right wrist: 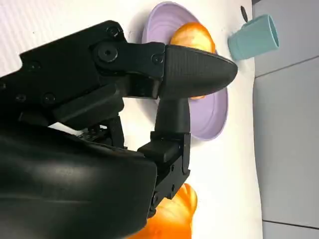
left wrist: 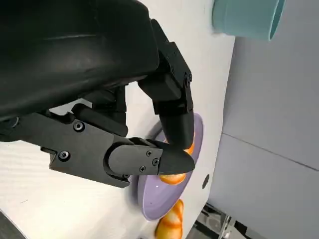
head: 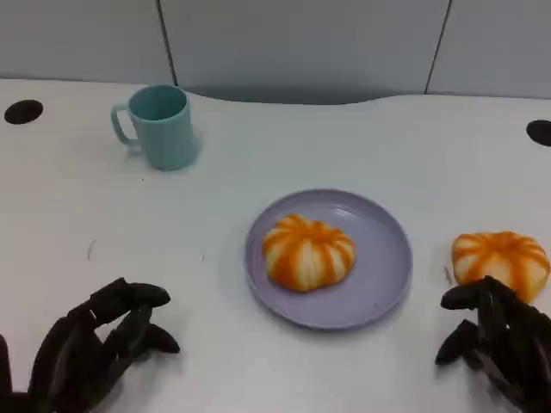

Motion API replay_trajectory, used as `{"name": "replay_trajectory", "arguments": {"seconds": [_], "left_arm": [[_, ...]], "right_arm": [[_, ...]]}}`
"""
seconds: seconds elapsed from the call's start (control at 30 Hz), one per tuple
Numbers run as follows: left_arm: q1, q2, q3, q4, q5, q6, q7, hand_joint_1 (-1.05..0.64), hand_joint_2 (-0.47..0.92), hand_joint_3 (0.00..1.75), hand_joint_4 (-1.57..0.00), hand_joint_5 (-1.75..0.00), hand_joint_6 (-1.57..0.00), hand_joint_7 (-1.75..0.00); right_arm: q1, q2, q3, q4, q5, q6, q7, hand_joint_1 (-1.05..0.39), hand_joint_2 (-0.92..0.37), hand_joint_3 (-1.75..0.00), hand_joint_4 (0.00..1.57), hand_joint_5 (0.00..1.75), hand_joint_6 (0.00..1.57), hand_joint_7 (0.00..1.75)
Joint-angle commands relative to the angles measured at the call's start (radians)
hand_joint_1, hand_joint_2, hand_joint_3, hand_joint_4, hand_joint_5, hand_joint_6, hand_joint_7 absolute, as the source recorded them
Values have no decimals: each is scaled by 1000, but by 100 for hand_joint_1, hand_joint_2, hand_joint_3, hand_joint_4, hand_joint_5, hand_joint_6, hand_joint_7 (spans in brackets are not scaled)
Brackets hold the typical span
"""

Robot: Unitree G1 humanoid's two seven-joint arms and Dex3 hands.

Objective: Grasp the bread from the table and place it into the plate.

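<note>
One bread point(head: 308, 252) lay in the purple plate point(head: 385, 271) and a second bread point(head: 501, 261) sat on the table point(head: 258, 172) just past the right hand point(head: 499, 348), while both hands, the left hand point(head: 90, 353) included, held nothing, fingers loosely apart.

one bread point(head: 307, 252) lies on the purple plate point(head: 386, 274), between the two hands. a second bread point(head: 501, 261) lies on the table point(head: 258, 155), just beyond the right hand point(head: 499, 340). the left hand point(head: 90, 351) holds nothing. a teal mug point(head: 159, 126) stands well beyond it.
</note>
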Motion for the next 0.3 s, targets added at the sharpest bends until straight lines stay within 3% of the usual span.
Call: {"name": "replay_trajectory", "arguments": {"seconds": [0.03, 0.3], "left_arm": [[-5, 20, 10, 4, -1, 6, 4, -59, 92, 35, -56, -157, -62, -110], [-11, 30, 18, 7, -4, 20, 11, -59, 92, 35, -56, -157, -60, -112]], "right_arm": [[-4, -15, -8, 4, -6, -5, -11, -30, -92, -64, 58, 175, 40, 153], [-17, -15, -1, 13, -18, -11, -11, -31, -92, -64, 56, 175, 41, 154]]}}
